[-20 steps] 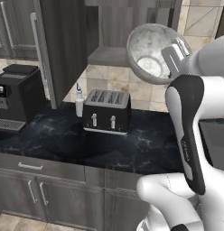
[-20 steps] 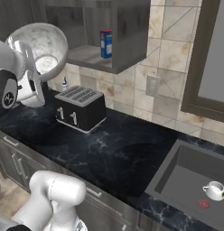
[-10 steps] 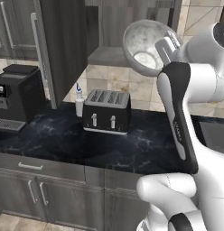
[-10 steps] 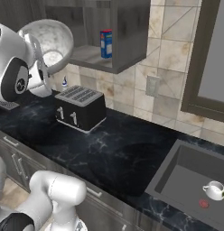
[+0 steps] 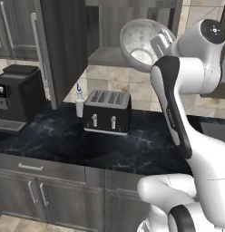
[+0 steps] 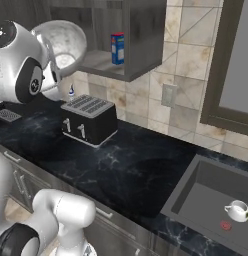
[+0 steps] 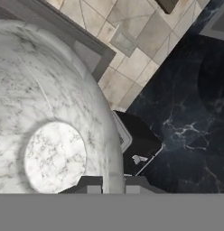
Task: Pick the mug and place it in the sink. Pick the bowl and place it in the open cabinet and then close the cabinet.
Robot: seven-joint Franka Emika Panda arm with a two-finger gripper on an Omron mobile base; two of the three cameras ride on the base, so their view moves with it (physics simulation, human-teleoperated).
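Bowl [image 5: 144,43] hangs tipped on its side, rim pinched in the nearly shut pincer [image 5: 160,45]. Its mouth faces away from the open cabinet [image 6: 138,37], whose shelf lies just beyond and slightly lower.

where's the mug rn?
The mug sits in the sink, at the lower right of the right base view, just above the red drain mark.

End effector [image 5: 158,45] grips bowl [image 5: 142,43] rim, raised before open cabinet [image 5: 110,27], above toaster [image 5: 107,110].
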